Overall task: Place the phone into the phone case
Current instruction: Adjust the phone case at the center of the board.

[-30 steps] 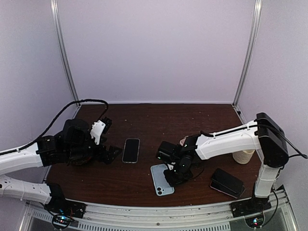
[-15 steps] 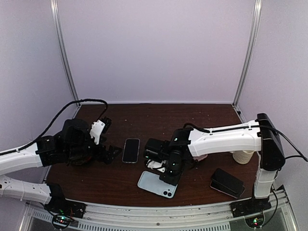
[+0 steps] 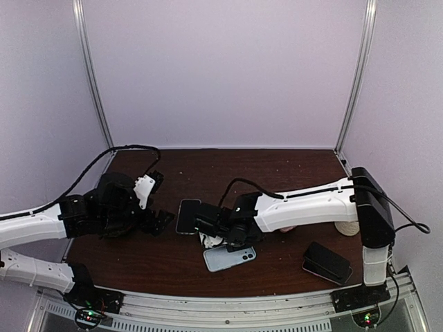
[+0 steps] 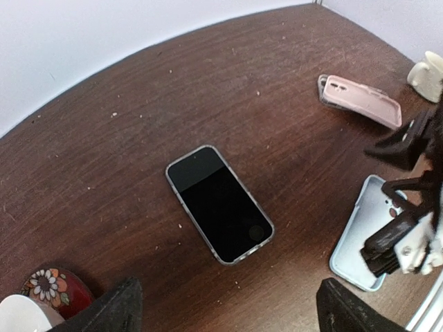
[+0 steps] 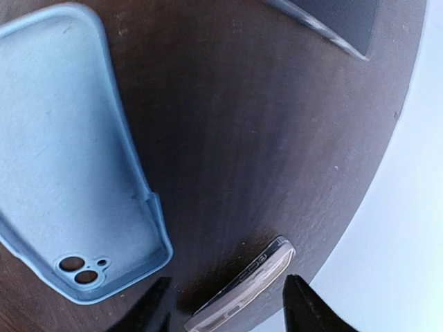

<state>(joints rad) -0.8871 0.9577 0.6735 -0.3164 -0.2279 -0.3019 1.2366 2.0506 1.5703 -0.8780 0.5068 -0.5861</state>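
The phone (image 3: 188, 216) lies flat on the table (image 3: 228, 169), left of centre, between the left gripper (image 3: 160, 220) and the right gripper (image 3: 208, 234). The phone case (image 3: 229, 258) lies hollow side up nearer the front edge, right of the phone and apart from it. A second case (image 4: 363, 102) lies farther back, and a cup (image 4: 429, 72) stands beyond it.

A lab test booth: plain lilac walls (image 3: 221, 69), metal corner posts (image 3: 90, 76), brown table (image 3: 228, 166).
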